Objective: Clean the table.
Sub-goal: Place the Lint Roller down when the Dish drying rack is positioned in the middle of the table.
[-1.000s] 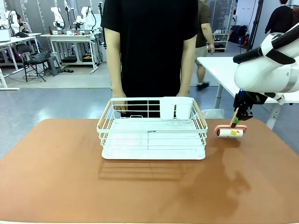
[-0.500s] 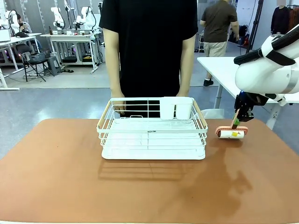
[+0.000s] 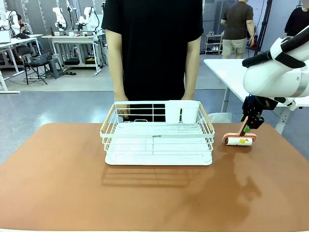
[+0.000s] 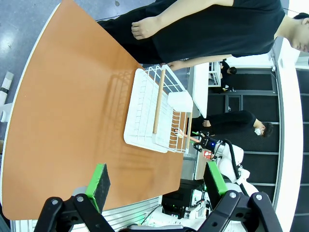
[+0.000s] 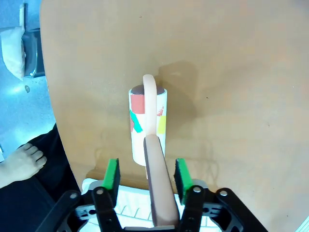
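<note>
Near the table's [image 3: 145,193] right edge, the lint roller [image 3: 239,140] sits roll-down with scraps stuck on it, right gripper [image 5: 146,175] open astride its handle, left gripper [image 4: 157,183] open and idle, top looks clean, so cleaning seems nearly done.

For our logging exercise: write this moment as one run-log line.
right gripper: open, pads either side of lint roller handle | roller: resting on table, right of dish rack | left gripper: open, empty, above table
</note>
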Controlling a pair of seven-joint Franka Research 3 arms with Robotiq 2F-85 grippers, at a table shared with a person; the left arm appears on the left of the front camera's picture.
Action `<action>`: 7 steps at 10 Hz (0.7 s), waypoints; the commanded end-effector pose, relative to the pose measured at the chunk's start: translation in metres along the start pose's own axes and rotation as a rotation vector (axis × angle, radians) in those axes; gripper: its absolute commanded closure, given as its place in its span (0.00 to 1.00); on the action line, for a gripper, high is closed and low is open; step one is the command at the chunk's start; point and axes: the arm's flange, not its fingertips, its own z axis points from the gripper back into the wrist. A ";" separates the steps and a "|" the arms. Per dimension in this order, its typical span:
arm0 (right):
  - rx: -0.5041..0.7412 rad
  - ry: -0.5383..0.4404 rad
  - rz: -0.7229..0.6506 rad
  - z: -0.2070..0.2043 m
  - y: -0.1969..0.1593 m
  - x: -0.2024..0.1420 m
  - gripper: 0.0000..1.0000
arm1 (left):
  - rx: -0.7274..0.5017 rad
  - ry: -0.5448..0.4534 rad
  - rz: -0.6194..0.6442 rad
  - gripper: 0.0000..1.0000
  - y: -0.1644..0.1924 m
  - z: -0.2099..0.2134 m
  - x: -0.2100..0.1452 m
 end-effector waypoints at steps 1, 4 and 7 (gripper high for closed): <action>-0.038 0.007 -0.060 0.023 -0.005 -0.004 0.00 | -0.013 0.006 -0.023 0.00 0.000 0.004 0.000; -0.209 -0.005 -0.042 0.034 -0.007 0.003 0.00 | -0.013 0.006 -0.023 0.00 0.000 0.004 0.000; -0.226 -0.003 -0.032 0.044 -0.012 0.007 0.00 | -0.013 0.006 -0.023 0.00 0.000 0.004 0.000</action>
